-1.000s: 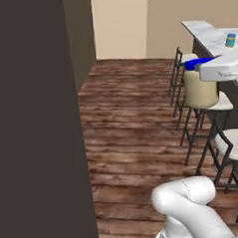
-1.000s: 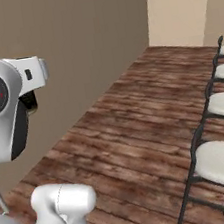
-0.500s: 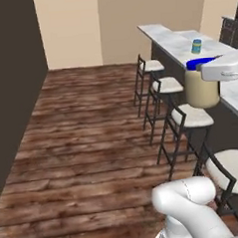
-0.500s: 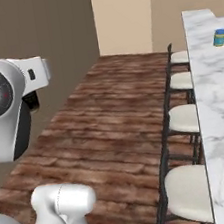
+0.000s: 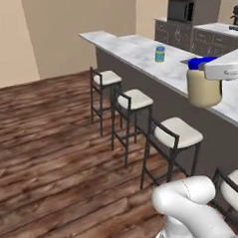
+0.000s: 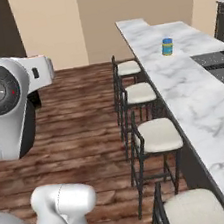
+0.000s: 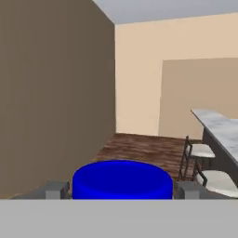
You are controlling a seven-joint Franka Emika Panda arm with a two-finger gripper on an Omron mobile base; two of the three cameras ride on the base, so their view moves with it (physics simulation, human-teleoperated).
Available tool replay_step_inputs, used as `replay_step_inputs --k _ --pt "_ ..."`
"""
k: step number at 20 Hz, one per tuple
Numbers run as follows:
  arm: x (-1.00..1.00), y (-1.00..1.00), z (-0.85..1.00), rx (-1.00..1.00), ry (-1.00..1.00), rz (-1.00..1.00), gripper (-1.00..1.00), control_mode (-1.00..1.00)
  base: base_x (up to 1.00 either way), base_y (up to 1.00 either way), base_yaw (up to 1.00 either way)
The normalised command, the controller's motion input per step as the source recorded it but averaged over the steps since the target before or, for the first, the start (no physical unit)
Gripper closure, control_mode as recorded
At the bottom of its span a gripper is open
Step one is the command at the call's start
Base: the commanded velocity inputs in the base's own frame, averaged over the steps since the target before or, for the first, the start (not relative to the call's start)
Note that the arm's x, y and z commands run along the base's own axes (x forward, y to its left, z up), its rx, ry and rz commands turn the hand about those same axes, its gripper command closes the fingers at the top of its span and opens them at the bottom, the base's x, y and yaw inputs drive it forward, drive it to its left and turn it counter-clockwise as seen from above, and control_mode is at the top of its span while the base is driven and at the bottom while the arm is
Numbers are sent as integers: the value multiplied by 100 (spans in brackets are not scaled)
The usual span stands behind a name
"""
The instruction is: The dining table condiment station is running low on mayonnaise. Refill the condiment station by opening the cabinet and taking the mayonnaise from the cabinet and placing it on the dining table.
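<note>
1. No brand or writing can be read anywhere; the small jar (image 5: 160, 54) standing on the desk (image 5: 136, 50) shows only a blue lid, a teal band and a yellow band, and any print on it is too small to make out
2. The mayonnaise (image 5: 203, 84) shows no label from the left base view, only a plain cream-beige body under a dark blue screw lid
3. The hand (image 7: 122, 189) is clamped on the mayonnaise, with a grey finger (image 7: 56, 189) pressed against each side of the blue lid in the hand view
4. The jar's body is hidden in the hand view, where just the lid top shows
5. In the left base view the mayonnaise hangs in the air at the right edge, upright, in front of the near edge of the desk and above the bar stools (image 5: 174, 132); the white part gripping it is cut off by the frame
6. The desk is a long island with a white grey-veined marble top, and a black cooktop panel (image 6: 215, 62) is set into it, partly cut off at the right edge of the right base view
7. Dark backed stools with pale seats line the desk's near side on a brown plank floor (image 5: 53, 145)
8. A dark microwave (image 5: 180, 10) sits among the far grey cabinets, blurred
</note>
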Motion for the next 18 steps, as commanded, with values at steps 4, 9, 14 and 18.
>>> replay_step_inputs --k 4,9,14,18 --pt "0 0 0 0 0 0 100 100 100 83 -65" --pt "0 0 0 0 0 0 100 100 100 83 -63" --pt "0 0 0 0 0 0 100 100 100 64 -60" --pt "0 0 0 0 0 0 100 100 100 81 -60"
